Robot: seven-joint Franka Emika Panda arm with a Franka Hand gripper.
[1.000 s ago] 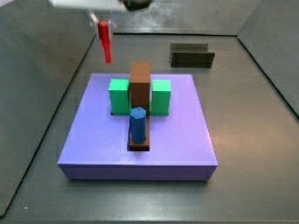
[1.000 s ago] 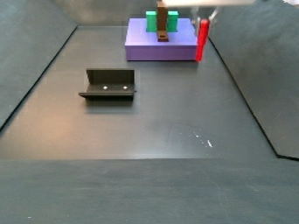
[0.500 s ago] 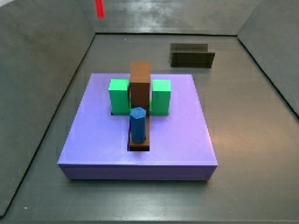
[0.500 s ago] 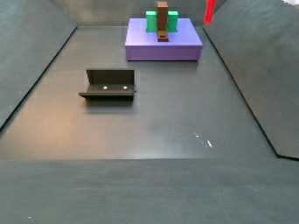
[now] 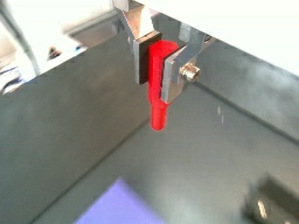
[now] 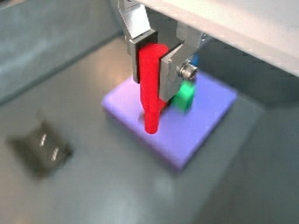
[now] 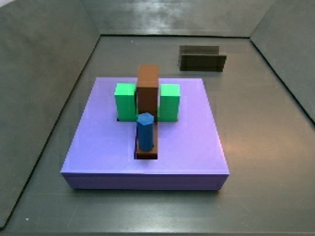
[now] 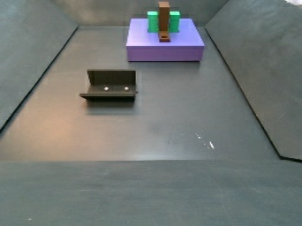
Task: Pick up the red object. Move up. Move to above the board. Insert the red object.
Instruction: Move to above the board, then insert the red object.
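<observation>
My gripper [image 5: 158, 70] [image 6: 156, 68] shows only in both wrist views and is shut on the red object [image 5: 159, 86] [image 6: 149, 87], a thin red peg hanging down from between the silver fingers. It is high above the floor, out of both side views. In a wrist view the lavender board [image 6: 146, 122] lies below the peg's tip, with a green block [image 6: 184, 92] beside it. In both side views the board [image 7: 110, 143] [image 8: 177, 51] carries a brown bar [image 7: 147, 88] and green blocks [image 7: 125, 101]; an upright blue peg [image 7: 145, 131] shows in only one of them.
The dark fixture stands on the grey floor apart from the board [image 7: 202, 59] [image 8: 109, 85] [image 6: 41, 149]. Grey walls enclose the floor on all sides.
The gripper with the red peg has risen out of both side views; half a second ago only the peg's tip showed at their top edges.
</observation>
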